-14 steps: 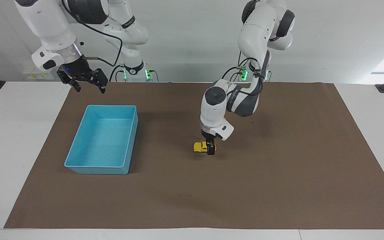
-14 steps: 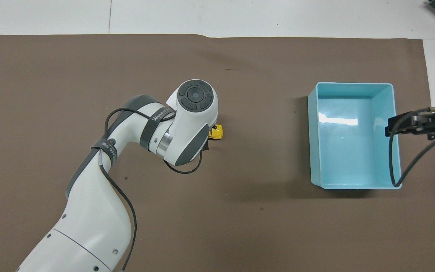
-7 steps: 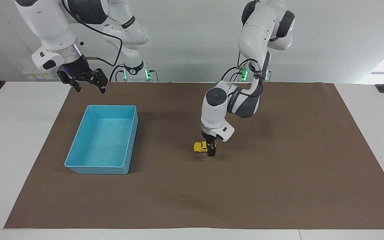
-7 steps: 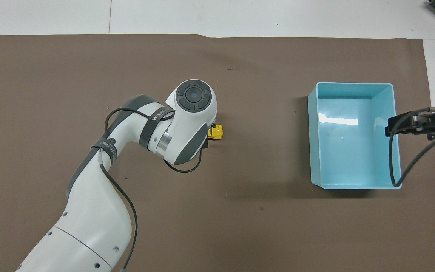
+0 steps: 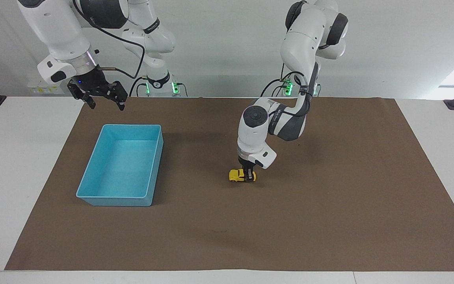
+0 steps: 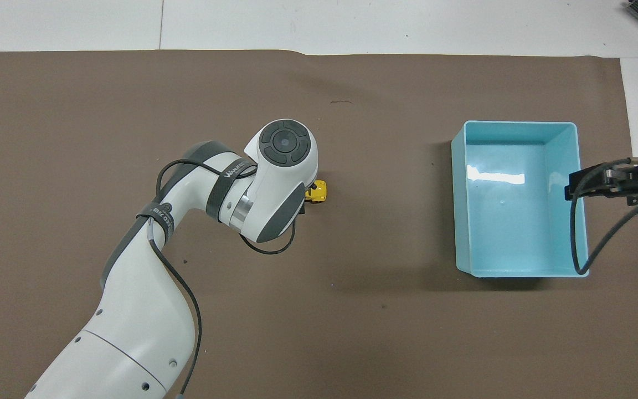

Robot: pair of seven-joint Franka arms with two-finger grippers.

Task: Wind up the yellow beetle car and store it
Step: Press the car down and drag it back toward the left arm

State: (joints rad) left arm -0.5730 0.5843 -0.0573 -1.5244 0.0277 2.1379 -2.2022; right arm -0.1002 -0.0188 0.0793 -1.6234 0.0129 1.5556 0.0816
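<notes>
The yellow beetle car (image 5: 235, 176) stands on the brown mat (image 5: 329, 205) mid-table, and one end of it shows in the overhead view (image 6: 319, 192). My left gripper (image 5: 248, 175) points straight down with its fingers at the car's sides, closing on it, and the car's wheels are on the mat. In the overhead view the left wrist hides the fingers. My right gripper (image 5: 102, 101) is open and empty in the air, over the mat's edge beside the blue bin (image 5: 113, 200). It also shows in the overhead view (image 6: 598, 183).
The blue bin (image 6: 461, 221) is empty and stands on the mat toward the right arm's end of the table. White tabletop borders the mat on three sides.
The left gripper has shifted slightly along the car, so yellow now shows on both sides of the fingers. The car stays in place. The right arm has not moved.
</notes>
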